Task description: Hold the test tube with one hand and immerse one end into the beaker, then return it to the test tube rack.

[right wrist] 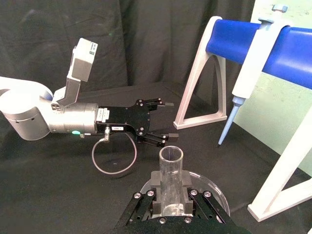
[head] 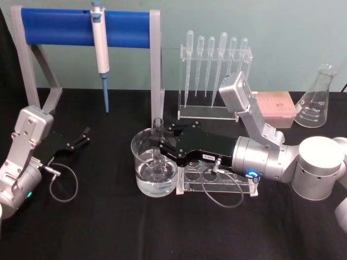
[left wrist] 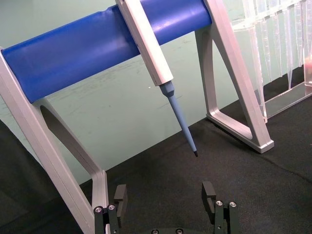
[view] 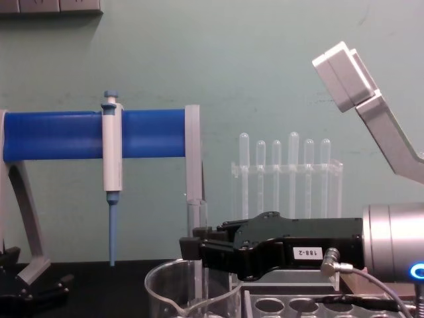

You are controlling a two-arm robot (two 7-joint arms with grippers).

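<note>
The test tube (head: pixel 158 126) stands upright inside the beaker (head: pixel 140 162), and its lower end dips into the clear liquid there. My right gripper (head: pixel 158 143) reaches in from the right, over the beaker's rim, and is shut on the tube's middle. The right wrist view shows the tube (right wrist: pixel 170 178) clamped between the black pads, with the beaker rim (right wrist: pixel 216 189) below it. From the chest view, the right gripper (view: pixel 196 253) holds the tube (view: pixel 197 222) with its lower end inside the beaker (view: pixel 173 295). My left gripper (head: pixel 84 135) rests open on the black cloth at the far left, its fingers (left wrist: pixel 208 191) spread apart.
A clear rack with round holes (head: pixel 219 174) lies under my right wrist. Behind it stand a pipette rack (head: pixel 214 76), a pink box (head: pixel 276 105) and a glass flask (head: pixel 318 100). A white-and-blue pipettor (head: pixel 100 46) hangs from the blue-barred stand (head: pixel 59 27) at the back left.
</note>
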